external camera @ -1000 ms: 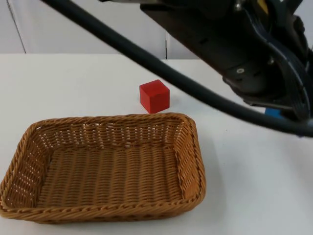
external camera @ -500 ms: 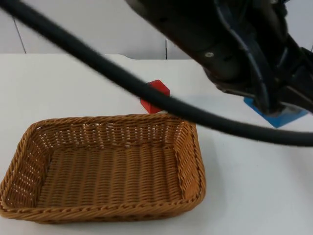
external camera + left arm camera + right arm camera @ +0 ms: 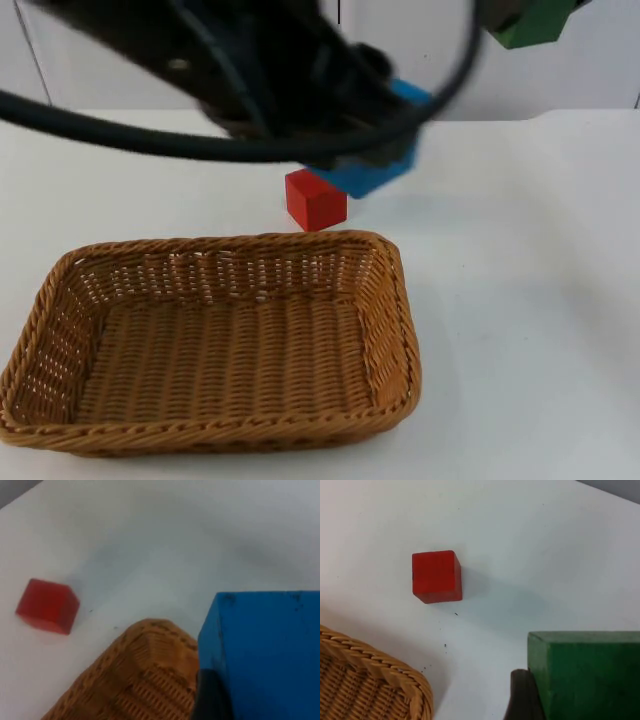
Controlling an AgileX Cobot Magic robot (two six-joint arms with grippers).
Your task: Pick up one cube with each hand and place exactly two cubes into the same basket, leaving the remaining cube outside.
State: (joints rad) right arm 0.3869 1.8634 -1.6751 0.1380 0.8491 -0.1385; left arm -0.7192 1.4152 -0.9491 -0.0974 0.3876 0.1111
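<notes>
basket [image 3: 390, 300]: woven wicker, ribbed and rough, tan with slight sheen | red cube [image 3: 436, 576]: smooth, matt | blue cube [image 3: 265, 650]: smooth, matt, faint dark scuffs | green cube [image 3: 590, 675]: matt | table [image 3: 530, 300]: smooth white

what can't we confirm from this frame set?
- Left gripper: blurred in the top view; the blue cube hides most of it in its wrist view.
- Green cube: cut by the top view's edge.
- Wicker basket: only corners appear in the wrist views.
</notes>
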